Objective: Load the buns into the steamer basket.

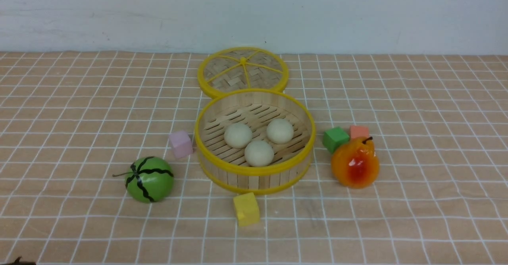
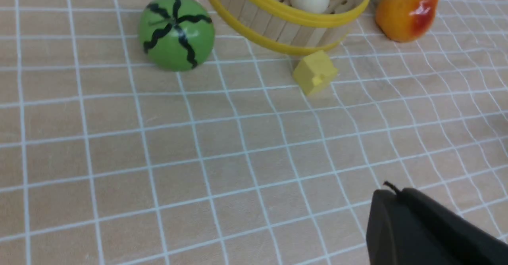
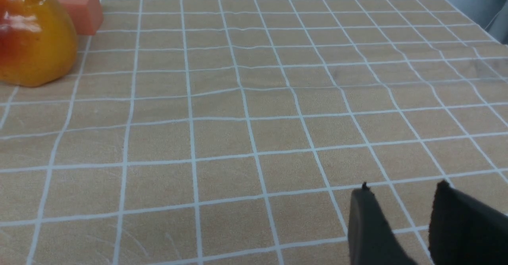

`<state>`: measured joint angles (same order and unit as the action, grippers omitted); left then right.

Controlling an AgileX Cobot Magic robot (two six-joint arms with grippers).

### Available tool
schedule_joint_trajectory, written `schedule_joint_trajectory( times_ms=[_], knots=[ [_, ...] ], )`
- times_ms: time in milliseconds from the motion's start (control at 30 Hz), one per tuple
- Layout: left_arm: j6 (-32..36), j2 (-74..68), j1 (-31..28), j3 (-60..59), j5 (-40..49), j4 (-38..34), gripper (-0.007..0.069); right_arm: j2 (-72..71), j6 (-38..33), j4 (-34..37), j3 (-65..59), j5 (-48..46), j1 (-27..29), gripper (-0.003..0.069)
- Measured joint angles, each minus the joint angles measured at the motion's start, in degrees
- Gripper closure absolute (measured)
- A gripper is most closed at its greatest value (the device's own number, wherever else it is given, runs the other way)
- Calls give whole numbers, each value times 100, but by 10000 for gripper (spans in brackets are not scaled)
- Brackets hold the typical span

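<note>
Three small, smooth, off-white round buns [image 1: 238,135] are sitting on the slatted floor of my round bamboo steamer basket with yellow rims [image 1: 254,171]. They are lying close together in a loose triangle, away from the wall, and I judge that this grouping is keeping them stable and easy to cover. The basket is standing upright on the bench [image 1: 436,217], its high wall guarding against a bun rolling out.

Behind it, the flat woven lid with yellow spokes [image 1: 243,60] is lying off, probably so that the basket's mouth is staying free for loading. The task is asking only for the buns to go in, so I am judging it complete and leaving the lid alone.

My left tool [image 2: 393,189] is clenched on nothing, well apart from the basket. My right tool [image 3: 404,185] is hanging with its fingers parted and nothing between them. I take both to be keeping clear because no bun is needing a grip.

The other things are lying outside the basket, as I think they should: a green melon toy with black stripes [image 1: 152,179] and a pale purple foam cube [image 1: 181,144] to the left, a yellow foam cube [image 1: 246,209] in front, and a glossy orange-red pear toy [image 1: 356,165] beside a green foam cube [image 1: 335,139] and a coral-pink foam cube [image 1: 359,132] to the right. Any further reaching would only be risking a nudge to the basket.
</note>
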<state>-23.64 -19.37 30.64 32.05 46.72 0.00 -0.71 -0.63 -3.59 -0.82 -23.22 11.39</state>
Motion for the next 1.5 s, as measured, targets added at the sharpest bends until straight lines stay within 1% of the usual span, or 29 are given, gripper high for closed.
schedule_joint_trajectory(
  times_ms=[133, 300, 967, 1067, 1233, 1333, 1367, 1400, 1433, 1467, 1500],
  knots=[
    [-348, 143, 0, -228, -46, 252, 638, 0, 0, 0, 0, 0, 0, 418],
    [-582, 142, 0, -241, -169, 283, 638, 0, 0, 0, 0, 0, 0, 418],
    [-621, 142, 0, -241, -166, 363, 638, 0, 0, 0, 0, 0, 0, 418],
    [-621, 142, 0, -241, -177, 410, 638, 0, 0, 0, 0, 0, 0, 418],
    [-621, 142, 0, -265, -261, 682, 638, 0, 0, 0, 0, 0, 0, 418],
    [-415, 233, -19, -492, -713, 740, 638, 0, 0, 0, 0, 0, 0, 418],
    [-215, 407, -95, -665, -992, 712, 638, 0, 0, 0, 0, 0, 0, 418],
    [-185, 436, -144, -731, -1086, 706, 638, 0, 0, 0, 0, 0, 0, 418],
    [29, 721, -461, -1038, -1534, 631, 638, 0, 0, 0, 0, 0, 0, 418],
    [53, 752, -563, -1120, -1652, 618, 638, 0, 0, 0, 0, 0, 0, 418],
    [161, 997, -905, -1374, -1977, 530, 638, 0, 0, 0, 0, 0, 0, 418]
  ],
)
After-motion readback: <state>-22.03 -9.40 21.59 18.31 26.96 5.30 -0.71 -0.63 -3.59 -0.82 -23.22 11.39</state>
